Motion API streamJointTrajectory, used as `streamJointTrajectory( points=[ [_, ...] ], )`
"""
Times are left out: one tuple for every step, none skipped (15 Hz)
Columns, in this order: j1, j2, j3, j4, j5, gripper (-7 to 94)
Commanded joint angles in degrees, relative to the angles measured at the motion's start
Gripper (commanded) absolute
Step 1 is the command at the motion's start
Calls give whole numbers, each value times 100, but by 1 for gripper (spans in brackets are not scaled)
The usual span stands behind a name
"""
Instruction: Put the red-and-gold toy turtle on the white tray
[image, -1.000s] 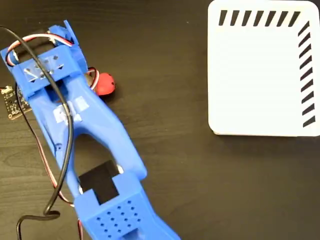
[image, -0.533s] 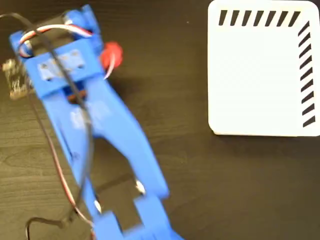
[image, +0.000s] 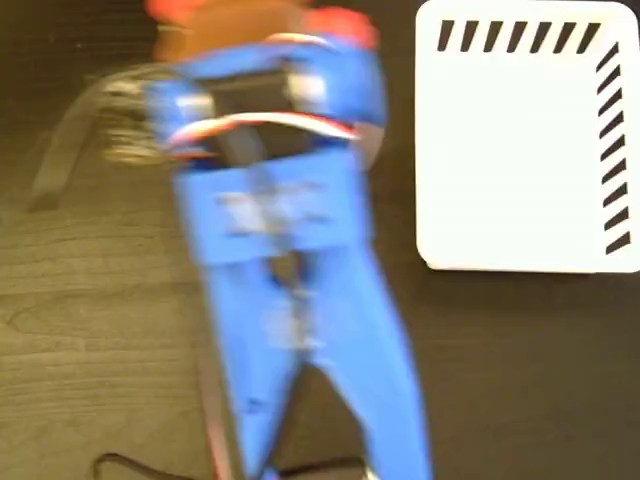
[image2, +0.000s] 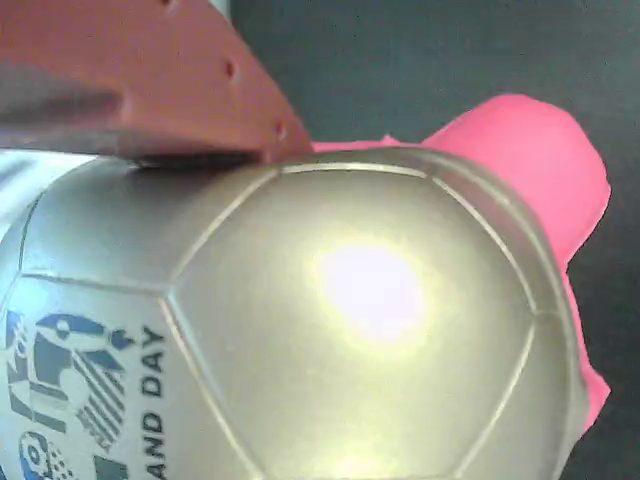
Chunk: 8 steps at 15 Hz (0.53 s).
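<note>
Fixed view: the blue arm (image: 290, 260) runs up the left-centre of the picture, heavily blurred, with the gripper (image: 262, 20) at its top end. The red-and-gold toy turtle (image: 340, 25) shows only as red patches at that end, so it sits at the gripper, clear of the dark table (image: 500, 380). The white tray (image: 520, 140) lies to the right of the turtle, close but not under it; the coming move is judged to be a rightward carry. Wrist view: a reddish-brown finger (image2: 140, 90) presses on the gold shell (image2: 340, 330); the opposing finger is out of frame, and the gripper appears clamped on the turtle.
</note>
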Motion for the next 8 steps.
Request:
streamJointTrajectory(
  points=[
    [1204, 589, 9, 62, -932, 0],
    [1617, 431, 9, 62, -1169, 0],
    [1960, 158, -35, 62, -1239, 0],
    [2197, -132, -176, 62, -1239, 0],
    [2329, -448, -352, 79, -1160, 0],
    [2435, -800, -642, 105, -976, 0],
    [2505, -1187, -1020, 176, -721, 0],
    [2522, -1591, -1415, 255, -439, 0]
  ],
)
